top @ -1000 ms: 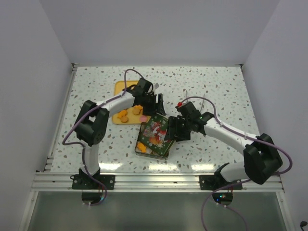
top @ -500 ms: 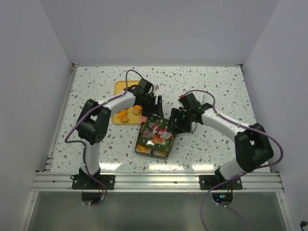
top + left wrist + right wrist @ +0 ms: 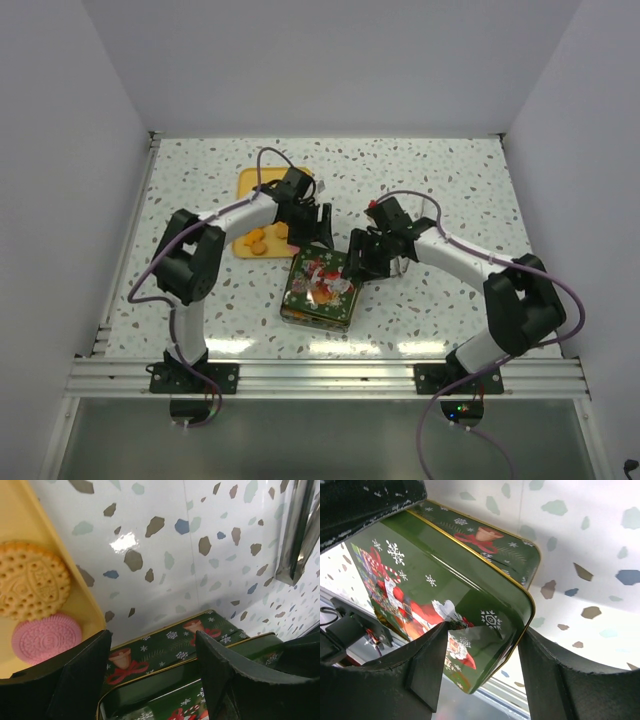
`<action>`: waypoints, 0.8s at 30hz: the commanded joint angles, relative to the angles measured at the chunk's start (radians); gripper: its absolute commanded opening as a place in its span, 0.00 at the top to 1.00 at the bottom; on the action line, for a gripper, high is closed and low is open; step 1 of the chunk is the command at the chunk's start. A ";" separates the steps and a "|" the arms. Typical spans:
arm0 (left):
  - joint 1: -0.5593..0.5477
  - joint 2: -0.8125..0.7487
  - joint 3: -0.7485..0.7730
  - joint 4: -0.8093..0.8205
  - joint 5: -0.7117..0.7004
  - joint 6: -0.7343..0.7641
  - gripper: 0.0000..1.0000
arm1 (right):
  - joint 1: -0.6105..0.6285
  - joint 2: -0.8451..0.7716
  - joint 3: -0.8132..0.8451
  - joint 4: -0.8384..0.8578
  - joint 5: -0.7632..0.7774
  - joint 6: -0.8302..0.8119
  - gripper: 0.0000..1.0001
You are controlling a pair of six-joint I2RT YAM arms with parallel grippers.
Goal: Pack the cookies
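**While cookies [image 3: 257, 241] sit on the yellow tray [image 3: 246, 184], the lid [image 3: 322, 285] already lies over the tin**

As far as I can read it from the overhead view, the green Christmas tin stands near the middle of the speckled table [image 3: 450, 180] with its printed lid on top. What the tin holds cannot be checked, because the lid covers it.

1. Cookies: the overhead view shows a small cluster of orange-brown biscuits on the tray, just beyond the tin's far left corner. The left wrist view resolves two of them, a round orange-brown biscuit [image 3: 32, 586] and a pink biscuit [image 3: 46, 637] touching it, both on the tray's near edge.
2. Left gripper [image 3: 152, 637]: the jaws stand wide and hold nothing. It hangs over the tin's edge next to the tray.
3. Right gripper [image 3: 484, 630]: the fingers straddle a corner of the lid, one on each side. I cannot tell whether they clamp it or only stand against it. The tin's bell-patterned base wall [image 3: 490, 545] shows past the lid's gold rim, so I judge that the lid may not be seated square.

Status, as a judgement: packing is not complete. Several cookies remain outside the tin, and full closure of the lid is unconfirmed.
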 commanded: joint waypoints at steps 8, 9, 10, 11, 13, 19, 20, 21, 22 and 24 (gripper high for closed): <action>-0.005 -0.151 -0.072 -0.069 -0.081 0.037 0.27 | 0.020 0.059 0.034 0.056 -0.010 0.018 0.37; -0.004 -0.161 -0.077 -0.070 -0.084 0.037 0.27 | 0.020 0.062 0.037 0.059 -0.010 0.019 0.36; -0.004 -0.165 -0.080 -0.072 -0.090 0.037 0.27 | 0.023 0.065 0.040 0.057 -0.010 0.018 0.36; -0.005 -0.169 -0.087 -0.072 -0.101 0.037 0.27 | 0.026 0.071 0.045 0.059 -0.010 0.019 0.36; -0.004 -0.180 -0.092 -0.075 -0.109 0.039 0.27 | 0.033 0.077 0.051 0.056 -0.009 0.022 0.36; 0.002 -0.195 -0.118 -0.080 -0.147 0.040 0.27 | 0.059 0.062 0.066 0.044 0.000 0.039 0.36; 0.010 -0.204 -0.124 -0.077 -0.150 0.040 0.26 | 0.066 0.059 0.069 0.040 0.002 0.041 0.36; 0.015 -0.211 -0.130 -0.075 -0.152 0.036 0.26 | 0.067 0.051 0.069 0.037 0.004 0.047 0.36; 0.021 -0.217 -0.147 -0.072 -0.155 0.034 0.26 | 0.076 0.049 0.068 0.036 0.005 0.048 0.36; 0.041 -0.238 -0.166 -0.060 -0.153 0.027 0.25 | 0.085 0.033 0.069 0.024 0.017 0.054 0.36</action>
